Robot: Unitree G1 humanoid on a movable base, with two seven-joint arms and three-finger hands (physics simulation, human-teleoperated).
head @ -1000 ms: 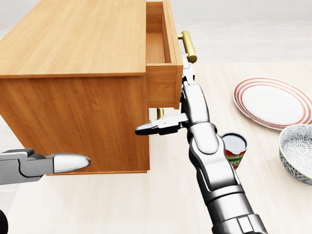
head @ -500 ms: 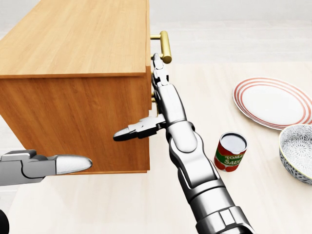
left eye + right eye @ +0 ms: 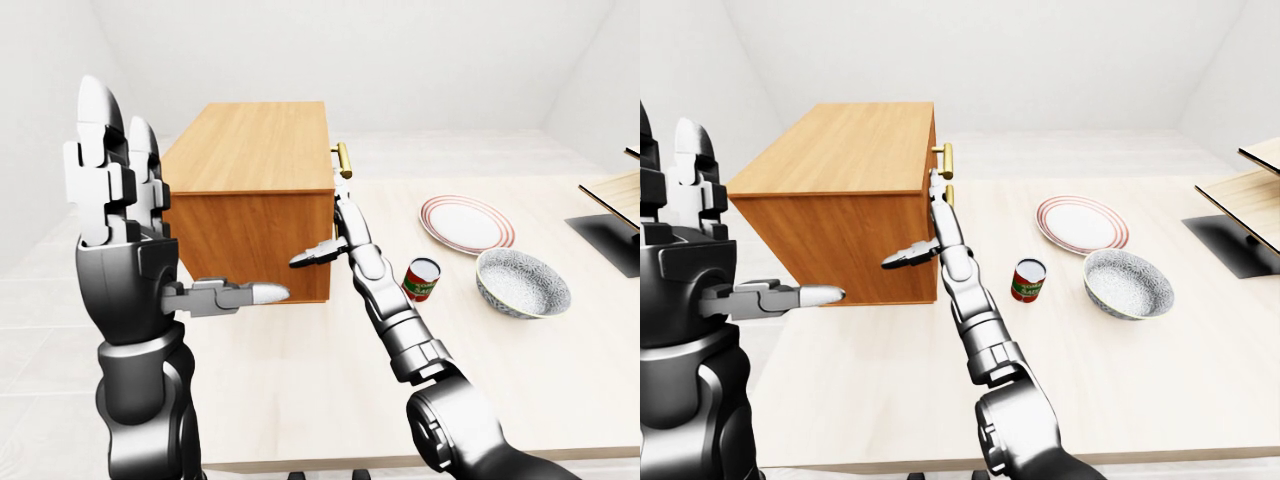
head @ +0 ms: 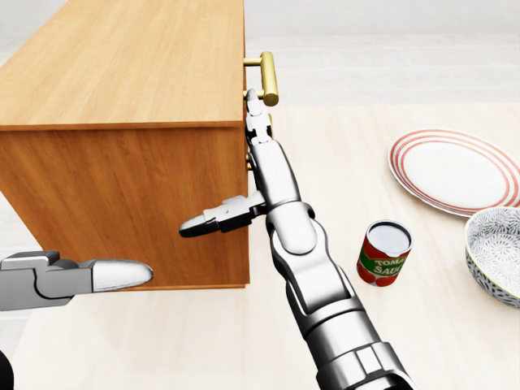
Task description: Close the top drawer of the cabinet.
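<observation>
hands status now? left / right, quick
Left hand: open, fingers raised, holding nothing.
Right hand: open, fingers extended against the wooden cabinet's drawer face below the brass handle, gripping nothing.

Bare table [image 4: 309, 146] between cabinet [image 4: 122, 73] and can [image 4: 383, 253], plate [image 4: 455, 171] beyond

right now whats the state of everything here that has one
top drawer: pushed in, flush with the cabinet
right hand: open, fingertips against the drawer face below the brass handle
left hand: open, raised, holding nothing
tomato sauce can: upright
plate: empty
bowl: upright, empty
</observation>
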